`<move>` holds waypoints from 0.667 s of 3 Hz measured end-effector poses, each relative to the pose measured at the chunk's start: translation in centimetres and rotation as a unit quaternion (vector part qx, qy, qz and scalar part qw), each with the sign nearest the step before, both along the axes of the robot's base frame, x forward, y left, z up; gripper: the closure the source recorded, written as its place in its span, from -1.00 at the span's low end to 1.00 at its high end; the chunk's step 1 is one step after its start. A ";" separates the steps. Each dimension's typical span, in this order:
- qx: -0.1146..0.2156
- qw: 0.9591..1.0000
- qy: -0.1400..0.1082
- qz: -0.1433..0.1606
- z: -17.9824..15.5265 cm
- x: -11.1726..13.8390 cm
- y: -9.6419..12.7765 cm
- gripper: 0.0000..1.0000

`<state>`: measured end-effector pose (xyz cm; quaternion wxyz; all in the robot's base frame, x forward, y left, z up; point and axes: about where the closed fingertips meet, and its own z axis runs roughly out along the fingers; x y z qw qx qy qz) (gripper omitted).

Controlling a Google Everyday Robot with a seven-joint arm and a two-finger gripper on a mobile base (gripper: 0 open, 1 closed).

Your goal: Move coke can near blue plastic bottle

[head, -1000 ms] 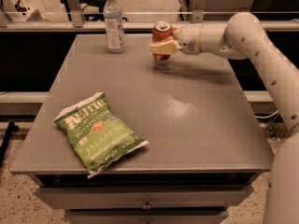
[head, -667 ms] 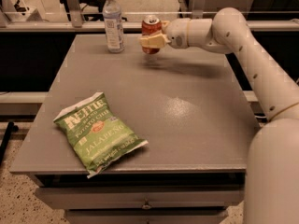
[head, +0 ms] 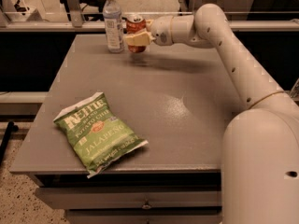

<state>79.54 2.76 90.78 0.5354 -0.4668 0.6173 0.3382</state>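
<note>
The coke can (head: 136, 26) is a small red can with a silver top, held at the far side of the grey table (head: 154, 101). My gripper (head: 136, 38) is shut on the coke can, its cream fingers (head: 138, 39) wrapped across the can's lower half. The blue plastic bottle (head: 112, 22), clear with a white cap and pale label, stands upright just left of the can, a small gap between them. The white arm reaches in from the right.
A green bag of jalapeño chips (head: 98, 133) lies flat on the near left part of the table. The table's back edge is right behind the bottle and can. A metal rail runs behind the table. Drawers sit below the front edge.
My gripper has carried the coke can leftward along the back of the table, from well right of the bottle to just beside it. The bottle and chip bag have not moved.
</note>
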 end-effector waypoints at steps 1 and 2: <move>-0.005 1.000 0.008 0.010 -0.2 0.3 1.5 0.50; -0.005 1.000 0.012 0.013 -0.4 0.5 2.1 0.05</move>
